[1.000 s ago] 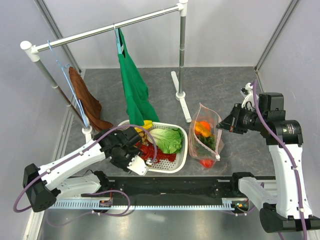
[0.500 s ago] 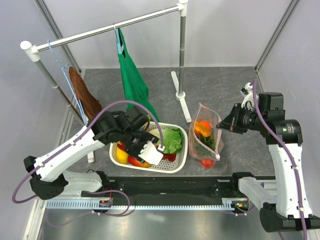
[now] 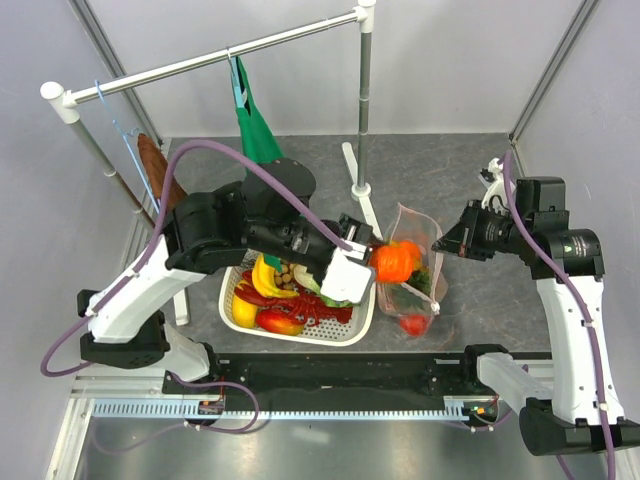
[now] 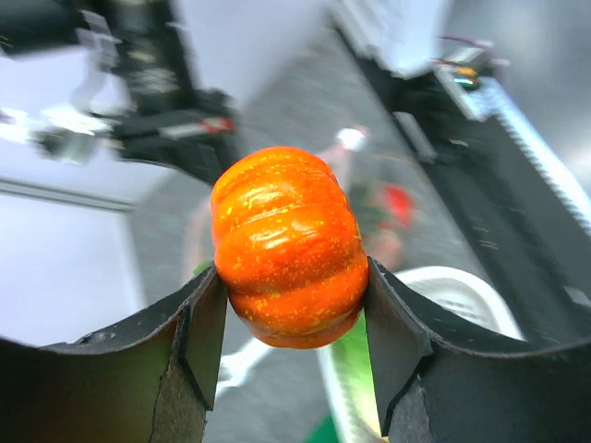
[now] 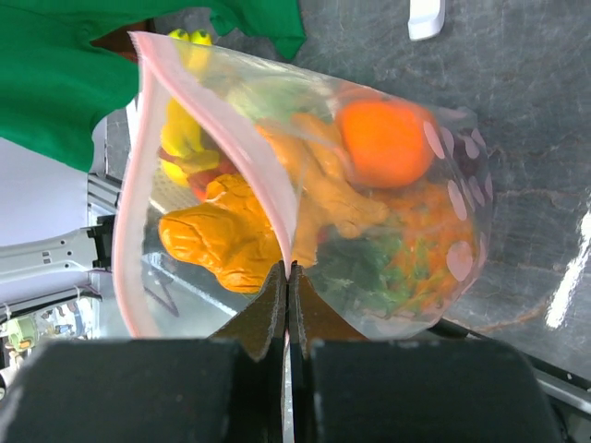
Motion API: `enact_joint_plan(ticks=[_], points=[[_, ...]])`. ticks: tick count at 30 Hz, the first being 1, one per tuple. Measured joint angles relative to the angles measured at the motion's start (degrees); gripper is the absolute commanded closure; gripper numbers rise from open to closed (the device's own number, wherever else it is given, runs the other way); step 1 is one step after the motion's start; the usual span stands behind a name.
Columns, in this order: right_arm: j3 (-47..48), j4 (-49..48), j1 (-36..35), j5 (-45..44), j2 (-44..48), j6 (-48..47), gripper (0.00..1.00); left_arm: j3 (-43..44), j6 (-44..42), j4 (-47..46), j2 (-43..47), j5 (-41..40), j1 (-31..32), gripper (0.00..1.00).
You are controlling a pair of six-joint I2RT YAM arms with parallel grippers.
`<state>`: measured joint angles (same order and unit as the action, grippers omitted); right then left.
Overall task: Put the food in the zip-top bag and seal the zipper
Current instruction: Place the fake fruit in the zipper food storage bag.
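Observation:
My left gripper [image 3: 385, 262] is shut on an orange toy pumpkin [image 3: 397, 260] and holds it in the air at the open mouth of the clear zip-top bag [image 3: 412, 290]. In the left wrist view the pumpkin [image 4: 286, 245] sits clamped between both black fingers [image 4: 199, 332]. My right gripper [image 3: 447, 247] is shut on the bag's pink zipper strip [image 5: 286, 198] and holds the mouth open. The bag [image 5: 369, 194] holds an orange fruit [image 5: 385, 140], green and yellow-orange pieces. More food lies in the white basket [image 3: 364, 318]: bananas [image 3: 265, 278], red lobster [image 3: 282, 322].
A white clothes rack [image 3: 362, 110] stands behind, with a green garment [image 3: 256, 130] and a brown cloth [image 3: 155, 165] hanging from it. A red toy piece [image 3: 412, 324] shows at the bag's near end. The rack's foot [image 3: 360, 188] lies just behind the bag.
My left arm has lifted out of the basket and swung right, carrying the orange pumpkin to the bag's mouth. The right gripper has kept its hold on the bag edge.

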<state>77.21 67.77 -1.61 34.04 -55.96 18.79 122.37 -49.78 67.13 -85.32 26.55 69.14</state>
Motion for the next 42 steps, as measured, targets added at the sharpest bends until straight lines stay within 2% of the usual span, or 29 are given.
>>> enact_joint_plan(ticks=[6, 12, 16, 19, 20, 21, 22, 32, 39, 41, 42], points=[[4.20, -0.07, 0.02, 0.00, -1.66, -0.15, 1.00, 0.79, -4.92, -8.74, -2.34, -5.64, 0.00, 0.72], [5.22, 0.00, 0.00, 0.20, -2.12, -0.15, 1.00, -5.97, -13.57, -15.41, -6.51, -12.02, 0.00, 0.72], [5.22, 0.13, 0.00, 0.20, -2.10, -0.57, 1.00, -11.56, -20.74, -16.50, -8.11, -15.93, -0.02, 0.66], [5.22, 0.13, 0.00, 0.13, -2.10, -0.81, 1.00, -13.20, -24.20, -15.80, -9.09, -16.96, 0.02, 0.49], [5.22, 0.13, 0.00, 0.11, -2.10, -0.85, 1.00, -13.20, -24.87, -15.63, -9.35, -17.18, 0.04, 0.33], [5.22, 0.13, 0.00, 0.07, -2.10, -0.96, 1.00, -13.18, -25.57, -15.21, -9.62, -17.38, 0.07, 0.10], [5.22, 0.13, 0.00, -0.02, -2.10, -1.07, 1.00, -13.16, -26.14, -14.73, -9.81, -17.53, 0.07, 0.01], [5.25, -0.09, 0.00, -0.44, -2.43, -2.78, 1.00, -8.00, -25.81, -12.94, -9.66, -19.02, 0.02, 0.03], [6.38, -1.29, 0.00, -0.09, -4.81, -4.37, 1.00, -11.04, -24.46, -4.63, -1.86, -12.22, -0.44, 0.09], [6.43, -1.64, 0.00, 0.37, -5.31, -4.63, 1.00, -12.17, -24.04, -2.62, -0.55, -10.45, -0.31, 0.15], [6.47, -1.81, 0.00, 0.68, -5.57, -4.76, 1.00, -12.39, -23.65, -1.84, -0.44, -9.53, -0.26, 0.22]])
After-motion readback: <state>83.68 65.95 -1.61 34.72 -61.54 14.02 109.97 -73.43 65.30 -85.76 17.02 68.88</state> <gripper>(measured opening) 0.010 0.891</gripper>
